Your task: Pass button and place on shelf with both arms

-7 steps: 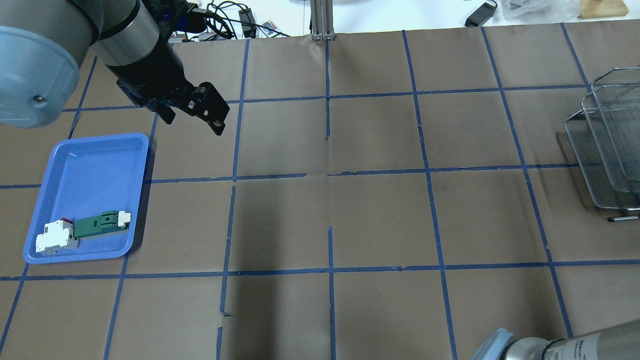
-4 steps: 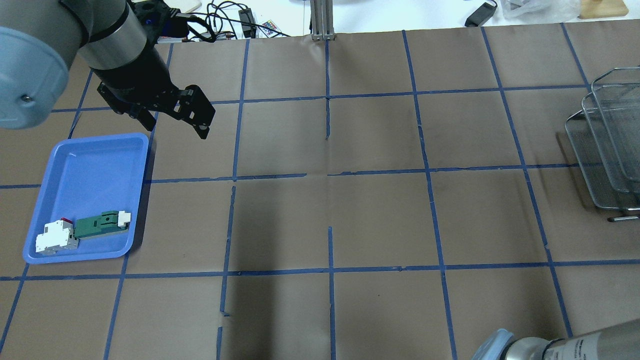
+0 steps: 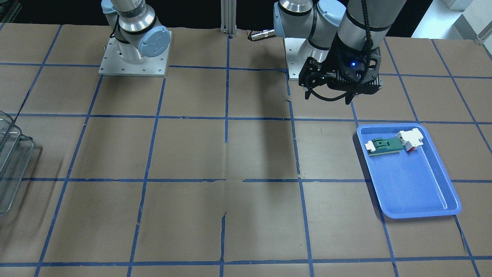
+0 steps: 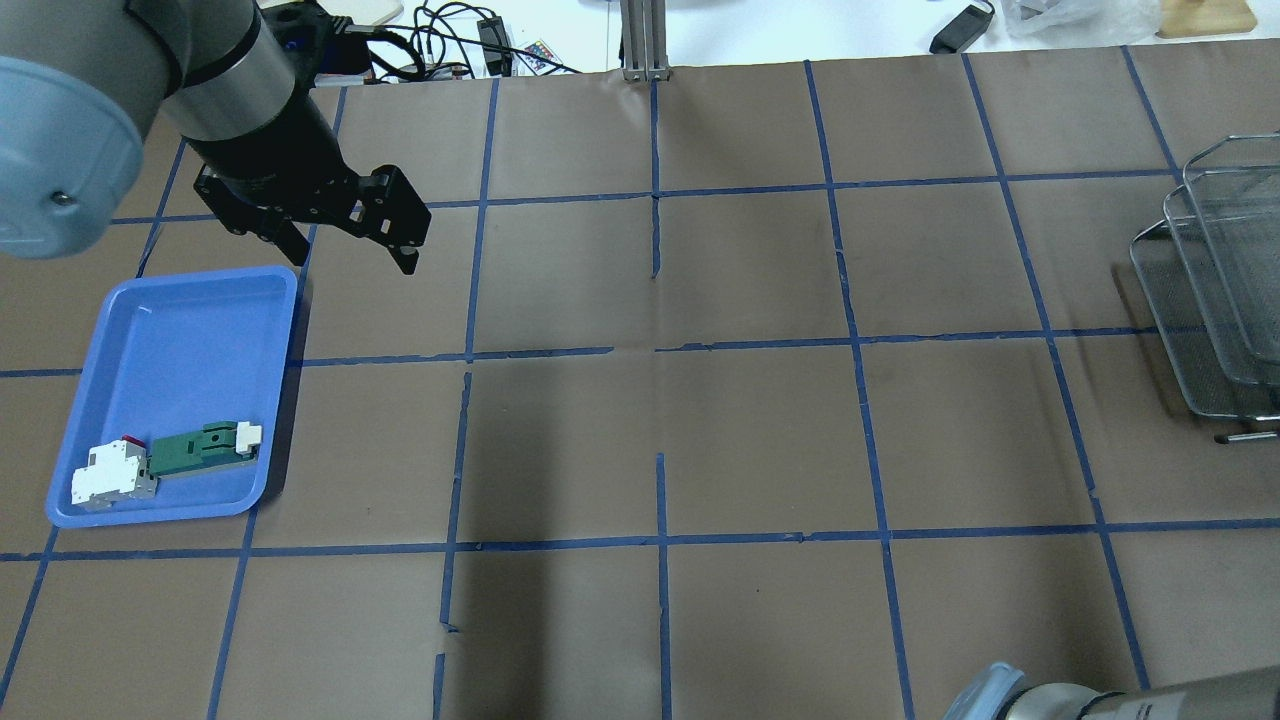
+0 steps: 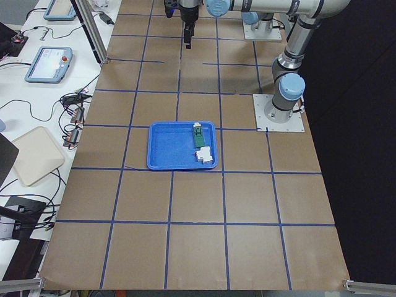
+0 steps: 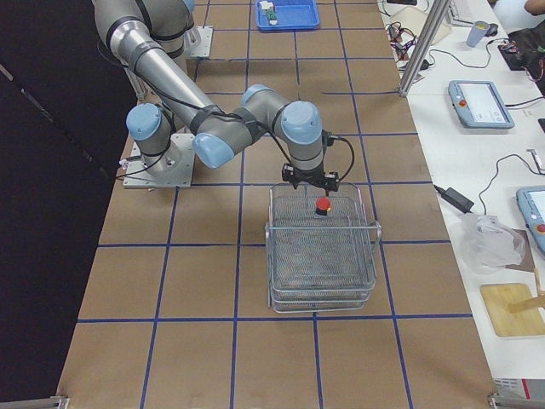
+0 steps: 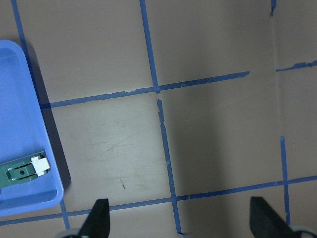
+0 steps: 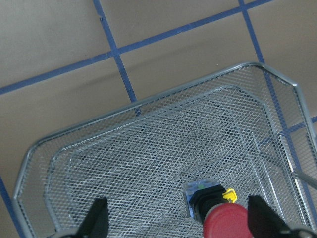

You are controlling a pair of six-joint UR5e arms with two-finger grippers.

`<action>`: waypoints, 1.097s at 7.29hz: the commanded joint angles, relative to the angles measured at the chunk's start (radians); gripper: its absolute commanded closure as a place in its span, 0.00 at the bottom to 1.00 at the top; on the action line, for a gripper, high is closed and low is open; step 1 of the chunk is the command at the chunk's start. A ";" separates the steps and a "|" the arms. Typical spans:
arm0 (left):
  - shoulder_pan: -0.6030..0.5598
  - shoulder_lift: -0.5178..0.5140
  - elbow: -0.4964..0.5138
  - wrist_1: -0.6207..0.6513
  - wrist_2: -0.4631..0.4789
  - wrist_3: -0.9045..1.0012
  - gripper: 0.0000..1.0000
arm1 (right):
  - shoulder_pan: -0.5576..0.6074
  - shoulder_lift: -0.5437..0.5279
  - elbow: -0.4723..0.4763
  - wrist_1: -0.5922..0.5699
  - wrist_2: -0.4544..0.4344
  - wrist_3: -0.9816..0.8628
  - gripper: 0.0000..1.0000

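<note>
The button (image 8: 218, 214), with its red cap and black body, lies on the mesh inside the top basket of the wire shelf (image 8: 148, 163). It also shows in the exterior right view (image 6: 324, 205), near the end of the shelf (image 6: 322, 256) closest to the robot. My right gripper (image 8: 178, 220) hangs just above it, open, with its fingers wide on either side and not touching it. My left gripper (image 4: 348, 250) is open and empty above the table, just beyond the blue tray's far right corner; it also shows in the front-facing view (image 3: 328, 97).
The blue tray (image 4: 180, 330) at the left holds a green-and-white flat part (image 4: 205, 445) and a white block with a red bit (image 4: 110, 475) at its near end. The shelf (image 4: 1215, 290) stands at the table's right edge. Cables and a metal post lie along the far edge.
My left gripper moved to the left, toward the blue tray's far corner, then nearly stopped. It stayed open and empty. The tray's parts have not moved.
</note>
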 commanded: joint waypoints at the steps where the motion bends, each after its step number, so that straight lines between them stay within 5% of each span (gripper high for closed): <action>1: 0.000 -0.001 0.002 0.002 -0.001 -0.004 0.00 | 0.147 -0.083 0.003 0.089 -0.029 0.233 0.01; 6: 0.002 -0.004 0.009 0.003 0.000 -0.003 0.00 | 0.578 -0.148 -0.023 0.111 -0.135 0.894 0.00; 8: 0.002 -0.004 0.009 0.002 0.000 -0.003 0.00 | 0.738 -0.136 -0.037 0.091 -0.132 1.427 0.00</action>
